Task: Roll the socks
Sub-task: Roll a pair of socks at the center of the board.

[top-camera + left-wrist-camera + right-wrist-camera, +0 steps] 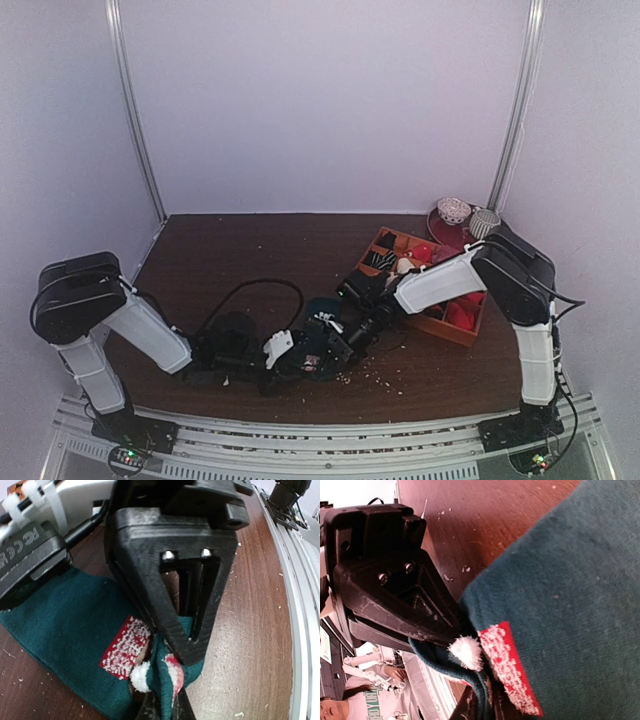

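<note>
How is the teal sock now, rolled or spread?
Spread, not rolled: the sock lies flat on the table, end pinched by left gripper.

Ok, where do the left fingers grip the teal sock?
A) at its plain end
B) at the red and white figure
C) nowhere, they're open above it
B: the fingers of the left gripper pinch a fold of the teal sock right at its red and white figure.

Seen from above, the socks (322, 310) lay mostly hidden beneath both sets of fingers, their pattern too small to read. In the left wrist view the left fingers (148, 711) ran off the bottom edge, pinching fabric. The right fingers (470, 706) were likewise cut off, their hold on the fold still plain to see.
</note>
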Motion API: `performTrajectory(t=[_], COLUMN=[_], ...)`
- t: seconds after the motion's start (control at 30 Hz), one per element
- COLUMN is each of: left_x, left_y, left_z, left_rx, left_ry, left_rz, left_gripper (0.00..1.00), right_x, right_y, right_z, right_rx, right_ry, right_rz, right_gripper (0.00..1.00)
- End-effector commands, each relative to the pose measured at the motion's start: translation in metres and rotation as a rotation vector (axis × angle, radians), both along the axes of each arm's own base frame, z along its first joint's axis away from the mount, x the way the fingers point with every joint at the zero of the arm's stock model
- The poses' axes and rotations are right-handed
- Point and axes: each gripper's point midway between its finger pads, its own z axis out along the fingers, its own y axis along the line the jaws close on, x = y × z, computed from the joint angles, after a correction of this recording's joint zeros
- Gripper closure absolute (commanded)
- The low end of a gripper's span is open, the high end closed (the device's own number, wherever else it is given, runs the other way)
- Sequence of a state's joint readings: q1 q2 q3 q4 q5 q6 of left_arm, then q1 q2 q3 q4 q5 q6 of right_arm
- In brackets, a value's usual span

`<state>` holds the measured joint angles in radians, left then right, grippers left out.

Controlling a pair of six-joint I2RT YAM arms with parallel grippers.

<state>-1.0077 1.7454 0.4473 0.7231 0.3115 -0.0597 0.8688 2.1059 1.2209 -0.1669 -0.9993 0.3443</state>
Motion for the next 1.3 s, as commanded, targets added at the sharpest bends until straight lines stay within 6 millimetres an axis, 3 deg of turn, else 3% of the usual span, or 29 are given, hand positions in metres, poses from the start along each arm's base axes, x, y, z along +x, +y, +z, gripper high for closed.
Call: performTrajectory(t=[0.0, 0.13, 0.27, 0.4, 0.57, 0.67, 1.07, 1.27], left_x=[-0.005, -0.011, -0.025, -0.035, -0.045, -0.046, -0.047, -0.048], left_y=[0.003, 0.020, 0.037, 0.046, 0.053, 0.055, 0.058, 0.061], left_z=[-0.008, -0.032, -0.045, -0.054, -0.063, -0.067, -0.070, -0.073], left_rx=[0.049, 0.179, 0.216, 0.232, 0.270, 0.288, 0.307, 0.312], left_ry=[0.172, 0.326, 0.496, 0.614, 0.666, 0.674, 0.674, 0.682], left_rz=[0.073, 0.162, 0.214, 0.231, 0.220, 0.219, 0.212, 0.213], left_gripper=[1.00, 1.00, 1.00, 1.00, 1.00, 1.00, 1.00, 1.00], right_x=[0.005, 0.019, 0.027, 0.014, -0.022, -0.020, -0.006, -0.005], right_y=[-0.002, 0.004, -0.002, -0.017, -0.029, -0.029, -0.009, -0.001], right_z=[-0.001, 0.033, 0.078, 0.106, 0.083, 0.066, 0.025, 0.021], right_rx=[-0.026, 0.072, 0.241, 0.390, 0.370, 0.291, 0.203, 0.214], right_ry=[-0.062, -0.217, -0.482, -0.829, -1.196, -1.306, -1.396, -1.414], right_rz=[-0.001, -0.013, -0.042, -0.002, 0.249, 0.327, 0.464, 0.478], right_gripper=[0.83, 0.76, 0.69, 0.64, 0.59, 0.58, 0.58, 0.58])
